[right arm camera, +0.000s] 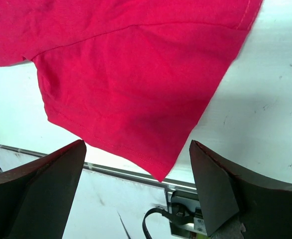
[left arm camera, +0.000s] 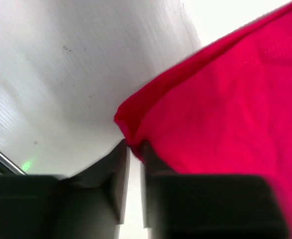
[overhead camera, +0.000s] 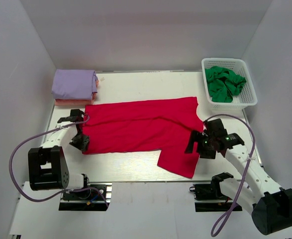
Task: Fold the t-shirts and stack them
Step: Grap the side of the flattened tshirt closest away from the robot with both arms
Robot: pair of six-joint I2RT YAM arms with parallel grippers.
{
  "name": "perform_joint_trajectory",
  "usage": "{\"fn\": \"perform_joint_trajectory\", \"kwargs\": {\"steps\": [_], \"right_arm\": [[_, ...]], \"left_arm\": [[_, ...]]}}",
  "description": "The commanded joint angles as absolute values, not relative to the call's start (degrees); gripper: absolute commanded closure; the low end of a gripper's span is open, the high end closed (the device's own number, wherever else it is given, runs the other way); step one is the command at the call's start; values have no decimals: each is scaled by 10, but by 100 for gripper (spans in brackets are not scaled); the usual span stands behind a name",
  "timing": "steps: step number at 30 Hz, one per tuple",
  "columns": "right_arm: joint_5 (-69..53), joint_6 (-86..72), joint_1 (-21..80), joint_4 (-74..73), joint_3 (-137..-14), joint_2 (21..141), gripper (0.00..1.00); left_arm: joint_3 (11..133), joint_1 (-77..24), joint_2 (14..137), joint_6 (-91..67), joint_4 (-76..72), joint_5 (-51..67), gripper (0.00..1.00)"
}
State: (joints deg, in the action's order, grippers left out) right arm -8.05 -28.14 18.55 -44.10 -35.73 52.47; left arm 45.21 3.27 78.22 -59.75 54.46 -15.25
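A bright red t-shirt [overhead camera: 141,127] lies spread flat across the middle of the table, one sleeve hanging toward the near edge. My left gripper [overhead camera: 80,142] is at its near left corner; in the left wrist view the gripper [left arm camera: 134,154] is shut on that corner of the red cloth [left arm camera: 225,99]. My right gripper [overhead camera: 195,144] is open and empty just above the near right sleeve; in the right wrist view the gripper [right arm camera: 137,144] straddles the tip of the sleeve [right arm camera: 126,74]. A folded lavender t-shirt [overhead camera: 73,82] lies on a peach-orange one [overhead camera: 71,102] at the far left. A crumpled green t-shirt [overhead camera: 224,83] is in the basket.
A white lattice basket [overhead camera: 250,97] stands at the far right. White walls close in the table on the left, back and right. The table's metal near edge [right arm camera: 126,172] runs just below the sleeve tip, with the arm bases beyond it.
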Motion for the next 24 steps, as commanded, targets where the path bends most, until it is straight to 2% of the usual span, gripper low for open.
{"fn": "perform_joint_trajectory", "kwargs": {"steps": [1,2,3,4,16,24], "right_arm": [[-76,-310,194,-468,-345,516,10],[-77,-315,196,-471,-344,512,10],[-79,-320,196,-474,-338,509,10],[-79,-325,201,-483,-334,505,10],[-139,-382,278,-499,-302,532,14],[-111,-421,344,-465,-295,585,17]], "left_arm": [[445,35,752,-615,546,-163,77],[445,35,747,-615,546,-168,92],[445,35,742,-620,552,-168,98],[445,35,737,-621,552,-168,100],[440,35,717,-610,559,-163,100],[439,35,717,-610,548,-163,100]]}}
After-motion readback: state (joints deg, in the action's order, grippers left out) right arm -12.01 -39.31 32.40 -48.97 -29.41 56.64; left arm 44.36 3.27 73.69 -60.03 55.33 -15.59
